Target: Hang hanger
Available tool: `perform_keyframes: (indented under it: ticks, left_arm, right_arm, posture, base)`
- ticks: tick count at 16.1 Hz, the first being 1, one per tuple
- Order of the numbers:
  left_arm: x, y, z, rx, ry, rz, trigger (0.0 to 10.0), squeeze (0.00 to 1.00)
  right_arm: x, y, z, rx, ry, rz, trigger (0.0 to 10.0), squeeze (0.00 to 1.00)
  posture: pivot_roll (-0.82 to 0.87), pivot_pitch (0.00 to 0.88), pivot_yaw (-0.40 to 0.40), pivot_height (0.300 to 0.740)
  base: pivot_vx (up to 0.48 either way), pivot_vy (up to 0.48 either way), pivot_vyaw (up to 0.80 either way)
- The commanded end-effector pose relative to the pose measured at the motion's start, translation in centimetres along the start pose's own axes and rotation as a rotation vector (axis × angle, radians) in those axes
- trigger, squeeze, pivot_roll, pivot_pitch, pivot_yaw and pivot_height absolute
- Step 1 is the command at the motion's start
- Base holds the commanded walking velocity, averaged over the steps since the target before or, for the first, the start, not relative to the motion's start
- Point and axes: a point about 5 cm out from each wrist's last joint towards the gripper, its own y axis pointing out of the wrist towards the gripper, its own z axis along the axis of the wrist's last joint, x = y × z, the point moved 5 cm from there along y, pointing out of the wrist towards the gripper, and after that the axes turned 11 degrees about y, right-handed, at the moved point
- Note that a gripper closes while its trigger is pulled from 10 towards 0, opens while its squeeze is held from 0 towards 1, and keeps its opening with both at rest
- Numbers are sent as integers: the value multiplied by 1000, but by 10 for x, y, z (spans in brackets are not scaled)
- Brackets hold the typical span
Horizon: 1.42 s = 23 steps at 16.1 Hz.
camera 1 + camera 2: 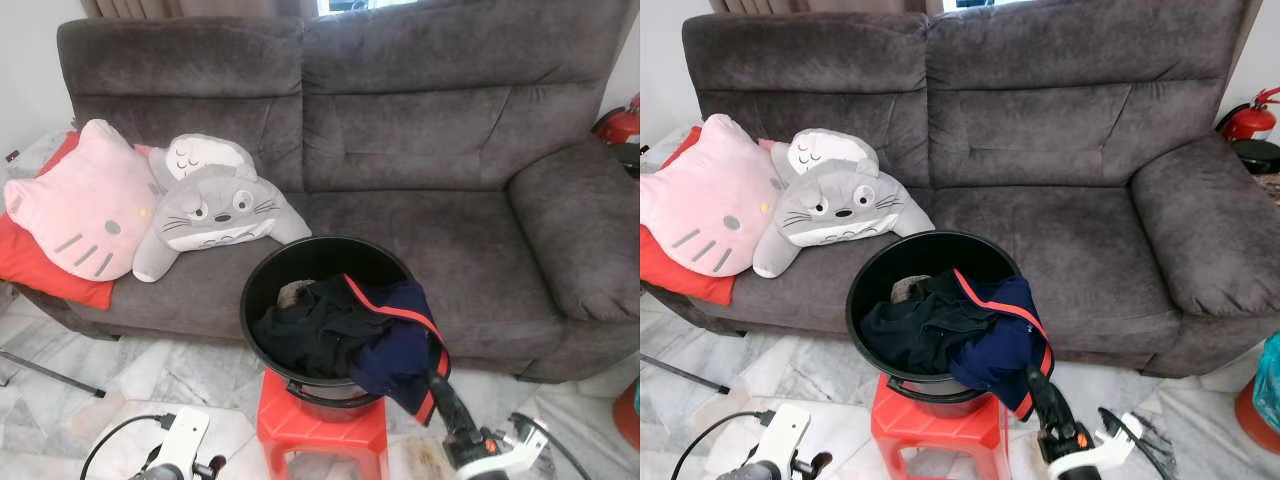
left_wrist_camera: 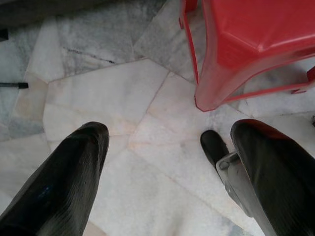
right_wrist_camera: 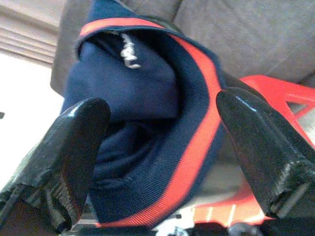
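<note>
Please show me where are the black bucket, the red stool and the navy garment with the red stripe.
black bucket (image 1: 262,277): left eye view, bare left rim.
red stool (image 1: 322,428): left eye view, seat front.
navy garment (image 3: 140,91): right wrist view, blue fabric.

The left gripper (image 2: 165,162) hangs over a pale marble floor (image 2: 103,93), its two black fingers (image 2: 64,182) spread wide apart with nothing between them. A red plastic stool (image 2: 246,44) stands on the floor just beyond them.

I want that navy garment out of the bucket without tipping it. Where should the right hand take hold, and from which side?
Grip the navy garment at the red-trimmed fold draped over the bucket's near rim, coming from the robot's side. That fold hangs free outside, and the open right hand already straddles it.
</note>
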Motion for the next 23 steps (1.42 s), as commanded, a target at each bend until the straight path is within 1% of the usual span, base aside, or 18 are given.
perform_keyframes:
  ticks: [1,4,5,6,11,12,14,17,19,23]
  left_arm:
    - [-7,-1,1,7,18,7,10000,0]
    - [-10,-1,2,8,29,9,10000,0]
    - [-11,-1,2,11,29,10,10000,0]
    - [-12,-1,2,13,29,11,10000,0]
    - [-10,-1,5,21,31,4,10000,0]
    - [-9,0,6,23,35,3,10000,0]
    - [-10,0,8,27,37,4,10000,0]
    - [-11,0,9,29,44,5,10000,0]
    - [-11,0,8,28,48,3,10000,0]
    - [-11,0,8,28,55,-1,10000,0]
  right_arm:
    - [-5,6,-15,21,60,10,10000,0]
    - [3,5,-18,25,87,-2,10000,0]
    - [6,3,-19,32,114,-6,10000,0]
    - [6,2,-21,31,122,-2,10000,0]
    - [21,-5,-24,44,129,-60,10000,0]
    - [28,-3,-23,32,127,-81,10000,0]
    - [32,0,-19,29,131,-85,10000,0]
    - [32,8,-14,26,118,-76,10000,0]
    - [29,16,-12,20,107,-60,10000,0]
    - [29,20,-14,4,101,-57,10000,0]
  posture:
    - [-199,0,119,740]
    - [-197,0,124,740]
    - [-191,0,125,740]
    - [-191,0,126,740]
    - [-194,0,129,740]
    - [-191,0,129,740]
    - [-188,0,130,740]
    - [-187,0,133,740]
    - [-187,0,134,740]
    - [-181,0,133,740]
  base:
    - [0,0,0]
    - [0,0,0]
    - [0,0,0]
    - [0,0,0]
    - [0,0,0]
    - [0,0,0]
    - [0,0,0]
    - [0,0,0]
    - [0,0,0]
    - [0,0,0]
